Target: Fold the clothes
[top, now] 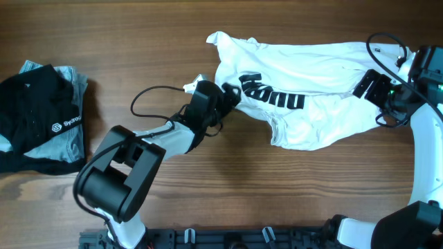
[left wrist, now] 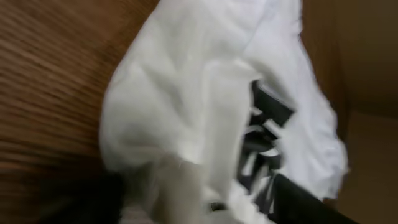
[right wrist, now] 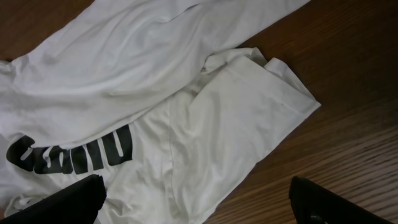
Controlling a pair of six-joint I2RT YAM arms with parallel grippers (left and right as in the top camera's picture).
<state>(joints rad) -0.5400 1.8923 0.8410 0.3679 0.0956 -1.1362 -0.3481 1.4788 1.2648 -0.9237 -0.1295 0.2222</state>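
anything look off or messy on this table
Yes. The white short-sleeved T-shirt with black lettering lies bunched and twisted, its lettering partly folded under. At the left edge a black garment sits heaped on a light blue-grey garment.

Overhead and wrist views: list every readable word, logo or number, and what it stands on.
"Sy...": small white print beside a logo on the black garment; the rest is too small to read.
Big black block lettering on the white T-shirt: creased and partly hidden, not readable.
Left wrist view: blurred, nothing readable.
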